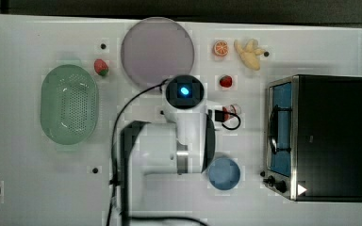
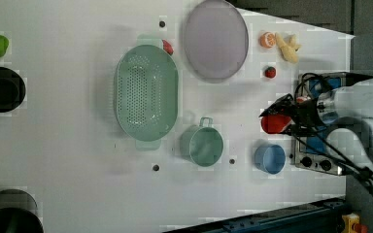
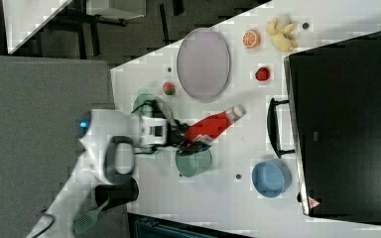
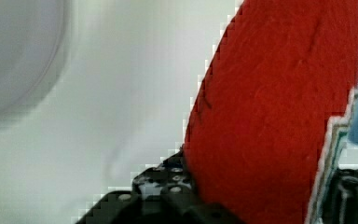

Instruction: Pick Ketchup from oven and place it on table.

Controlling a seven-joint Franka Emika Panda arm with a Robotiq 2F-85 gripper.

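We see our gripper [image 3: 191, 139] clenched around the base of the Ketchup [image 3: 213, 125], cap pointing toward the oven [image 3: 345, 119] at the table's [image 3: 218, 198] right edge. We judge the bottle is out of the oven, carried above mid-table for setting down

Parts hidden or cut off in the four views

In the top view the Ketchup [image 1: 229, 113] is mostly covered by the arm. In the wrist view its red body [image 4: 279, 112] is cut by the picture's edge, and a blurred grey plate [image 4: 14, 56] is also cut. In the left view the oven [image 2: 315, 155] is partly hidden behind the arm.
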